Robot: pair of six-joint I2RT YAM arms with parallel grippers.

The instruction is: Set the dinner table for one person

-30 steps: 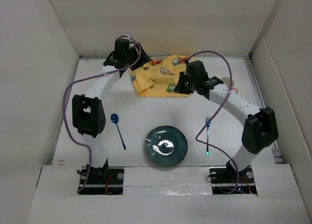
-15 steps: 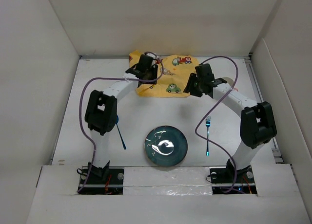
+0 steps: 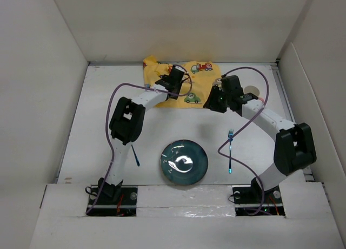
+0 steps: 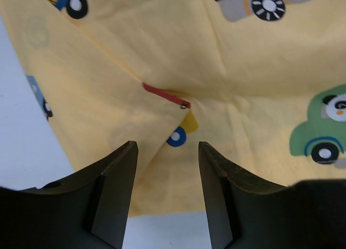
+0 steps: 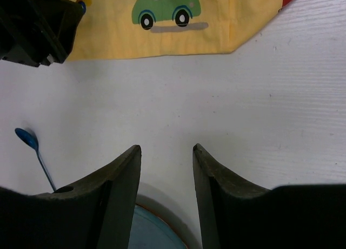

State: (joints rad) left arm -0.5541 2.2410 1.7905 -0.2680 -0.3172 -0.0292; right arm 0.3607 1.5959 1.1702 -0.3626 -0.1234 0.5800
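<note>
The yellow car-print mat (image 3: 189, 84) lies spread at the back middle of the white dinner table (image 3: 102, 108). My left gripper (image 3: 174, 82) hovers open over the mat (image 4: 162, 70) near its front edge, with a fold of cloth showing between the fingers (image 4: 121, 173) and nothing held. Just off the mat's right front corner, my right gripper (image 3: 215, 102) is open over bare table (image 5: 243, 97). A teal plate (image 3: 184, 162) sits at the front centre and a blue fork (image 3: 230, 149) to its right. A blue spoon (image 5: 35, 151) lies left of the plate, partly hidden by the left arm in the top view.
White walls enclose the table on three sides. A small round tan object (image 3: 251, 90) sits behind the right forearm. The left arm's elbow (image 3: 127, 122) hangs over the spoon area, and purple cables loop beside both arms.
The right gripper opened. The left gripper came down low over the mat. The mat still lies folded on its left side.
</note>
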